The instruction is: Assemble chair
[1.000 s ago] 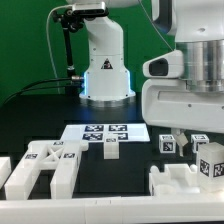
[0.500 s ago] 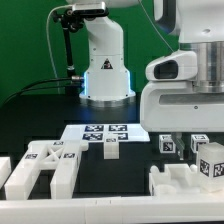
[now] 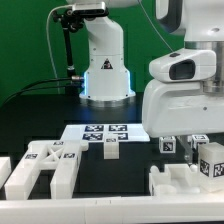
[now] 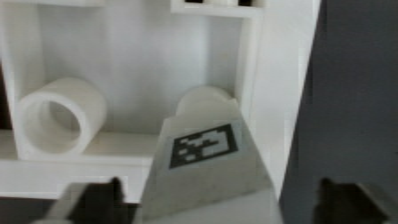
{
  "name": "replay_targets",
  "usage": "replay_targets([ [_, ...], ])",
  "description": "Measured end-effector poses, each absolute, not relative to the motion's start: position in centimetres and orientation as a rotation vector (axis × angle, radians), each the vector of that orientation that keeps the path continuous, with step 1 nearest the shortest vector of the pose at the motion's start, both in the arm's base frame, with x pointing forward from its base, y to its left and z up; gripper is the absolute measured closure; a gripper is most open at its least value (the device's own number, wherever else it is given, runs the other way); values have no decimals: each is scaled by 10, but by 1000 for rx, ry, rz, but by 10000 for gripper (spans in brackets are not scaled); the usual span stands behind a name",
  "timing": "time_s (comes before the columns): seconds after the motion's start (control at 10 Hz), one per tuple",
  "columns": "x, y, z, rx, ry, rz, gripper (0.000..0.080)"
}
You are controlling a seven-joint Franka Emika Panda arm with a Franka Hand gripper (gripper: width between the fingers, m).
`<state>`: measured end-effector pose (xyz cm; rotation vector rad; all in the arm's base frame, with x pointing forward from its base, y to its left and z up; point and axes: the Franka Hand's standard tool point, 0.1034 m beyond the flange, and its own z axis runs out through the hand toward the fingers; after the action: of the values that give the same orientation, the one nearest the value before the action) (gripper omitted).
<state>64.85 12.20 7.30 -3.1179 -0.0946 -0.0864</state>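
Since a second ago the arm (image 3: pixel 185 95) has turned in place at the exterior view's right, its gripper (image 4: pixel 217 203), jaws apart, straddling a glossy white, tapering, tagged chair part (image 4: pixel 205 150).

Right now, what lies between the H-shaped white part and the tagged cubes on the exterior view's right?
One small tagged block, at the marker board's near edge; the exterior view shows it.
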Motion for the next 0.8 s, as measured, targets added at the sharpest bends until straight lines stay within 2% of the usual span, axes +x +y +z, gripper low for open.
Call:
replay_targets([
  [0.1,648,122,73,-3114,33,-84,514],
  [0.3,649,122,73,-3093,300,-83,514],
  [0.8,649,119,71,-2701,1399,-73,514],
])
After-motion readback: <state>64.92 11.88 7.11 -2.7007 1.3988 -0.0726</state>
